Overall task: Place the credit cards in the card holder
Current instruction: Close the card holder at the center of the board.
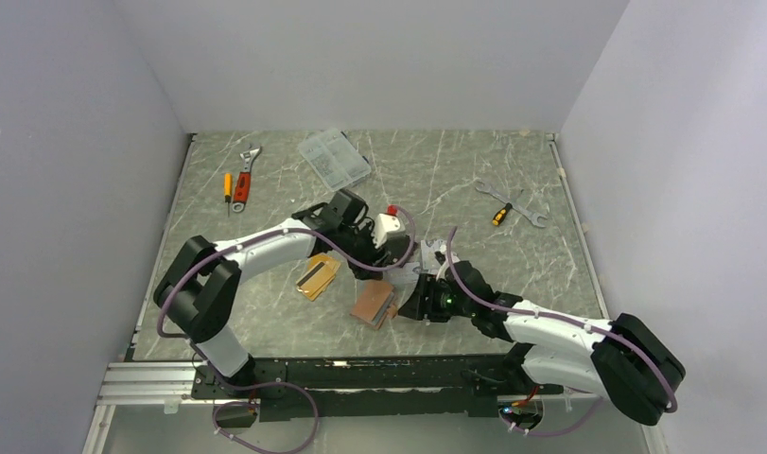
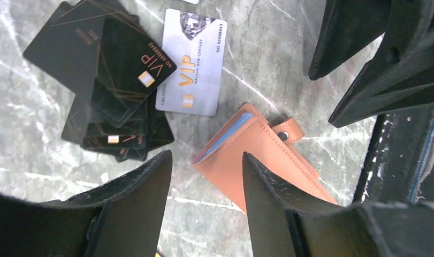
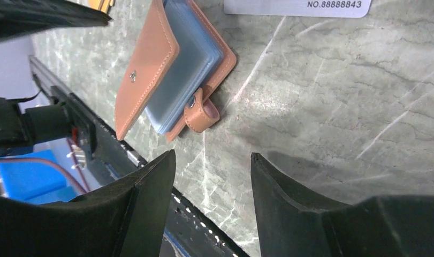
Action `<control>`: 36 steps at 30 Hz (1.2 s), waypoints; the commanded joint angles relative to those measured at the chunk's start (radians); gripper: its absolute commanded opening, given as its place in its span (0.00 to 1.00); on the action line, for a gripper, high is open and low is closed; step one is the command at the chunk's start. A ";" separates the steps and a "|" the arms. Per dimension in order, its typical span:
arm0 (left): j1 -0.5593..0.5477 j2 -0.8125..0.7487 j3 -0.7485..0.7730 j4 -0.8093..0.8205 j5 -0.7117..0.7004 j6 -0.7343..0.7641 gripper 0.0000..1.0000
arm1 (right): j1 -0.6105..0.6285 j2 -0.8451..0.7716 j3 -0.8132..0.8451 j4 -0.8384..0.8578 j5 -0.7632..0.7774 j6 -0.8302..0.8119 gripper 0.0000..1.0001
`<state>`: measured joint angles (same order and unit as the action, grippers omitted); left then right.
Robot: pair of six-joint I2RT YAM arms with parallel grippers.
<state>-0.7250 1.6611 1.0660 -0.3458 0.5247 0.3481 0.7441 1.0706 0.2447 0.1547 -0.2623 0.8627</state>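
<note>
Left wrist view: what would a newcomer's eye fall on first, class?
The salmon-pink card holder lies slightly ajar on the marble table, just beyond the open black fingers. Up left, a silver VIP card touches a fanned heap of black cards.

Across my grey-green marbled table top (image 1: pixel 436 170), at the back, I see a clear plastic compartment box (image 1: pixel 333 157). Left of it a red-handled adjustable wrench (image 1: pixel 246 175) lies beside a small yellow-handled screwdriver (image 1: pixel 227 189). Well to the right, a silver open-ended spanner (image 1: pixel 523 210) lies against a yellow-and-black-handled screwdriver (image 1: pixel 499 214)
</note>
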 commanded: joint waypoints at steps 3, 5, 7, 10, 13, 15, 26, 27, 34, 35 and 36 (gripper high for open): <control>0.046 -0.077 -0.027 -0.065 0.068 0.043 0.55 | 0.112 -0.019 0.104 -0.149 0.251 -0.037 0.56; 0.034 -0.082 -0.066 -0.047 0.005 0.068 0.54 | 0.123 -0.028 0.113 -0.150 0.283 -0.030 0.57; 0.011 -0.086 -0.090 -0.041 -0.072 0.102 0.53 | 0.128 -0.038 0.111 -0.150 0.301 -0.022 0.57; -0.017 -0.097 -0.128 -0.023 -0.110 0.136 0.53 | 0.145 -0.054 0.106 -0.183 0.343 -0.028 0.55; -0.038 -0.095 -0.132 -0.030 -0.103 0.156 0.53 | 0.179 -0.060 0.111 -0.196 0.409 -0.040 0.51; -0.052 -0.089 -0.130 -0.031 -0.111 0.159 0.53 | 0.233 -0.072 0.113 -0.184 0.480 -0.063 0.49; -0.058 -0.068 -0.117 -0.110 -0.121 0.166 0.51 | 0.443 0.067 0.184 -0.094 0.722 -0.289 0.49; -0.057 -0.071 -0.121 -0.109 -0.126 0.168 0.50 | 0.449 0.088 0.201 -0.102 0.730 -0.300 0.50; 0.088 -0.102 -0.121 -0.097 0.087 0.034 0.46 | 0.494 0.161 0.230 -0.060 0.737 -0.319 0.51; 0.127 -0.113 -0.134 -0.074 0.147 -0.006 0.46 | 0.494 0.166 0.231 -0.060 0.740 -0.318 0.51; 0.157 -0.123 -0.146 -0.055 0.198 -0.032 0.47 | 0.494 0.174 0.233 -0.063 0.745 -0.318 0.51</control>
<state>-0.6853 1.5944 0.9287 -0.4438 0.5175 0.4461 1.2205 1.2255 0.4423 0.0376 0.4473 0.5938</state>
